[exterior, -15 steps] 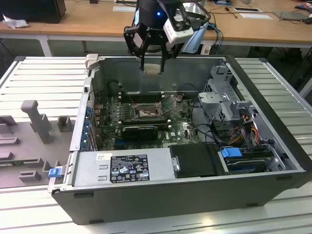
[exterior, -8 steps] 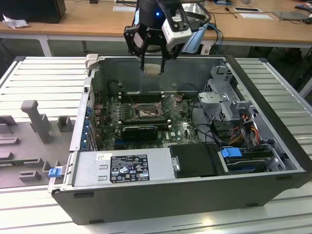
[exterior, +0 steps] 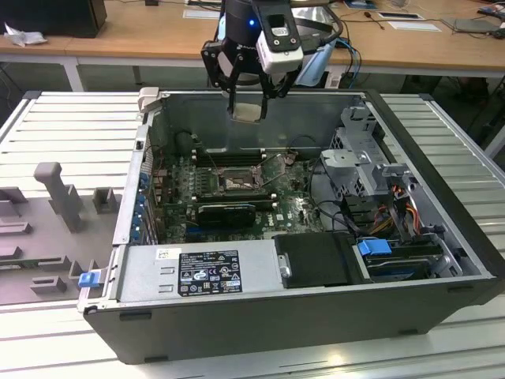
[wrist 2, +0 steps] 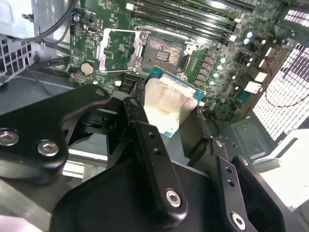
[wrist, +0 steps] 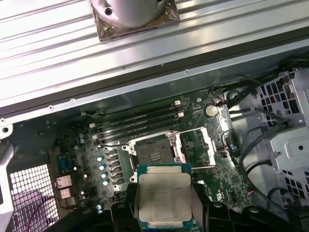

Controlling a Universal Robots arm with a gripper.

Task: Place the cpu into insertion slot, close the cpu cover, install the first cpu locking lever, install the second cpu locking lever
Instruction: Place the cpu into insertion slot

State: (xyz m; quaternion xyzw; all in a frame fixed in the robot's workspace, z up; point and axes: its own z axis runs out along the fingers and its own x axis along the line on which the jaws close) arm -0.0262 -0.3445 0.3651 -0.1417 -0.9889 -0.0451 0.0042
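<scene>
**A:** What is the claw doing?

**B:** The claw (exterior: 247, 109) hangs over the open case (exterior: 276, 324). Its black fingers (wrist 2: 145, 140) pinch the cpu (wrist 2: 169, 104) by two opposite edges.

**A:** How does the cpu look?

**B:** It is a small, flat square. A dull silvery lid sits on a blue-green base that shows as a thin border. It is held in the air, well apart from the board (wrist: 231, 179) below.

**A:** And the slot?

**B:** The slot (wrist: 155, 150) lies bare, a dark pin field inside a bright metal rim. The cover (wrist: 198, 145) is a thin grey frame. It is folded open just beside the slot, and green board shows through its window.

**A:** Is there room around it?

**B:** There is open air straight above the slot. Long black memory slots (wrist: 140, 121) run along its far side. A perforated metal drive cage (exterior: 355, 150) and loose cables (exterior: 331, 213) crowd the exterior view's right. A grey power box (exterior: 197, 268) fills the near side. The case rests on a ribbed metal surface (exterior: 71, 126).
</scene>
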